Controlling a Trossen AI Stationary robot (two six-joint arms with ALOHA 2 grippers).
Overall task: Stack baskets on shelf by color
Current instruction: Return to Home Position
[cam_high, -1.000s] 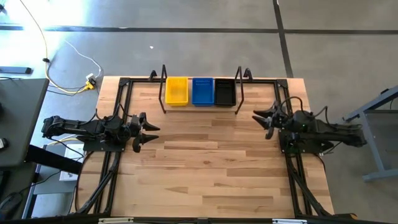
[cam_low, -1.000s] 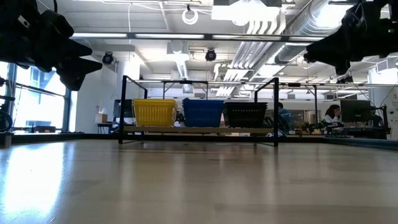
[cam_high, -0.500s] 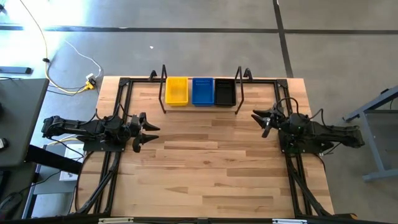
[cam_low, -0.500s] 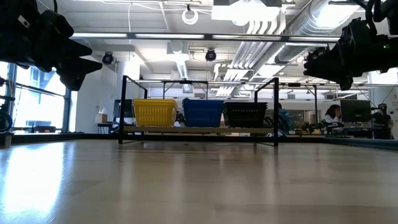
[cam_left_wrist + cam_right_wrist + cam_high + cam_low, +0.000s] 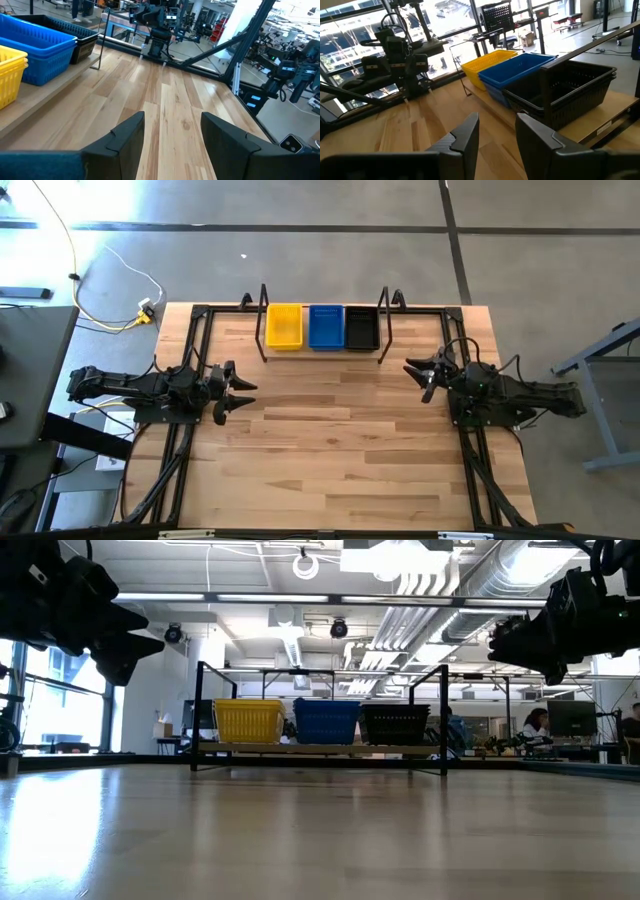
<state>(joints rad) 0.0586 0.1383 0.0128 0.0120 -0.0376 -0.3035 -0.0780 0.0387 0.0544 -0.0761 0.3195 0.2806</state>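
The yellow baskets (image 5: 284,326), blue baskets (image 5: 326,326) and black baskets (image 5: 361,328) stand as three stacks side by side on the black rod shelf (image 5: 263,320) at the table's far edge; the low view shows yellow (image 5: 249,721), blue (image 5: 327,721) and black (image 5: 395,723) in a row. My left gripper (image 5: 245,394) hovers open over the table's left side, holding nothing. My right gripper (image 5: 418,377) hovers open at the right side, near the shelf's right end, also holding nothing. The wrist views show the stacks, blue (image 5: 37,52) and black (image 5: 570,90).
The black tube frame (image 5: 200,315) runs around the table's edges. Bare wooden tabletop (image 5: 340,450) fills the middle and near part. People sit at desks in the room behind (image 5: 535,725). Cables lie on the floor beyond the far left corner (image 5: 110,305).
My right gripper has come down slightly. The left arm and the baskets have stayed still.
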